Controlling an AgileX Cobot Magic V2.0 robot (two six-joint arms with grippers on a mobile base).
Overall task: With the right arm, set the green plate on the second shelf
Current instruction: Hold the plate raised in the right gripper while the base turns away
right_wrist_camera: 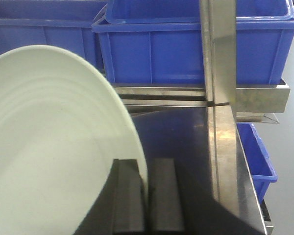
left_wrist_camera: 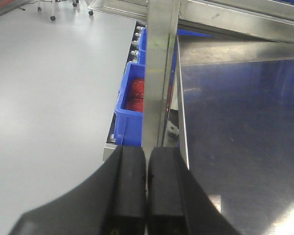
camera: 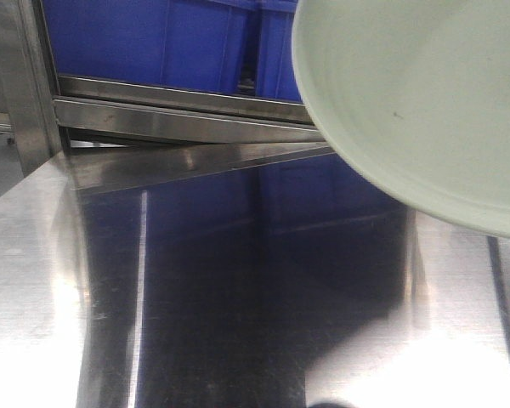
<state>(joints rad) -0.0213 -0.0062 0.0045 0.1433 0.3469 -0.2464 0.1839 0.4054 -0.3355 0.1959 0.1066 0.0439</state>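
Right gripper (right_wrist_camera: 146,169) of mine clamps the rim of the large round pale sage-green matte plate (right_wrist_camera: 54,147), tilted over the shiny steel shelf (camera: 238,297); I judge it rigid, breakable, slippery at this thin edge hold.

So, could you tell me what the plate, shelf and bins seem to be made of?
Plate: probably ceramic or melamine, matte pale green, faint concentric rings.
Shelf: likely stainless steel, brushed, with mirror-like reflections.
Bins: moulded plastic, smooth blue walls.
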